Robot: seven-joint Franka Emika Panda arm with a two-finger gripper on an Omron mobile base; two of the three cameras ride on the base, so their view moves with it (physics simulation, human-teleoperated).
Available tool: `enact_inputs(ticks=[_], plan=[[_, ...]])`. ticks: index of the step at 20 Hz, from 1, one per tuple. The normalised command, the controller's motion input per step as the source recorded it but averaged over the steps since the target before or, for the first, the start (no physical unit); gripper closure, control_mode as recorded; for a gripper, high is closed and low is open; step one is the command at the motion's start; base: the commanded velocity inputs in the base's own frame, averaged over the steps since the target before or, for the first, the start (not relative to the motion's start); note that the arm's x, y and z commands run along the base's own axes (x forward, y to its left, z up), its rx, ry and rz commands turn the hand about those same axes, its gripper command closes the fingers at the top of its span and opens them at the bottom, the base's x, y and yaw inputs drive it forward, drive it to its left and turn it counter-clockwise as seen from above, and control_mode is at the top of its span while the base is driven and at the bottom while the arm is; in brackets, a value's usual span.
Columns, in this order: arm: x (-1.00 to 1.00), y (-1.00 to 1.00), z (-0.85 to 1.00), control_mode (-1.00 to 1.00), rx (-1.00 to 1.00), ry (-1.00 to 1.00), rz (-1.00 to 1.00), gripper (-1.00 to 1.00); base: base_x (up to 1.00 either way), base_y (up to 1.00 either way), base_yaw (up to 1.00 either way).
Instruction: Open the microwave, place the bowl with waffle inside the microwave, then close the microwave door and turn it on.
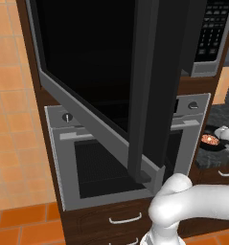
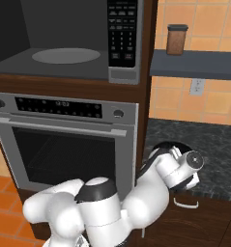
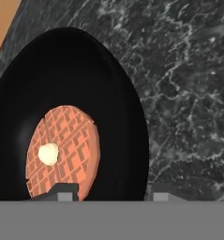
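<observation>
Two dark fingertips of the end effector [image 3: 108, 193] are straddling the rim of the shallow round black bowl with waffle [image 3: 66, 140], one inside beside the reddish waffle, one outside. Whether they are clamping the rim I cannot tell. That bowl is sitting on the dark speckled stone tabletop [image 3: 188, 93], right of the wide grey-framed microwave [image 2: 122, 72], whose big black glass microwave door [image 1: 97, 62] is standing open.

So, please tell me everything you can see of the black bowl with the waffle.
The shallow round glossy black bowl sits on the dark speckled stone counter. Inside lies a reddish-orange grid-patterned waffle with a pale butter-like dab. The tool straddles its near rim: one fingertip inside over the waffle, one outside.
</observation>
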Motion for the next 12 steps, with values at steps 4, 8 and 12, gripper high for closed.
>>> enact_inputs(ticks=[4, 8, 12], plan=[[-0.04, 0.0, 0.0, -1.0, 0.0, 0.0, 0.0, 1.0, 0.0, 0.0, 0.0], [-0.4, -0.01, 0.0, -1.0, 0.04, -0.01, 0.0, 1.0, 0.0, 0.0, 0.0], [-0.89, -0.23, 0.23, -1.0, 0.03, -0.11, 0.0, 1.0, 0.0, 0.0, 0.0]])
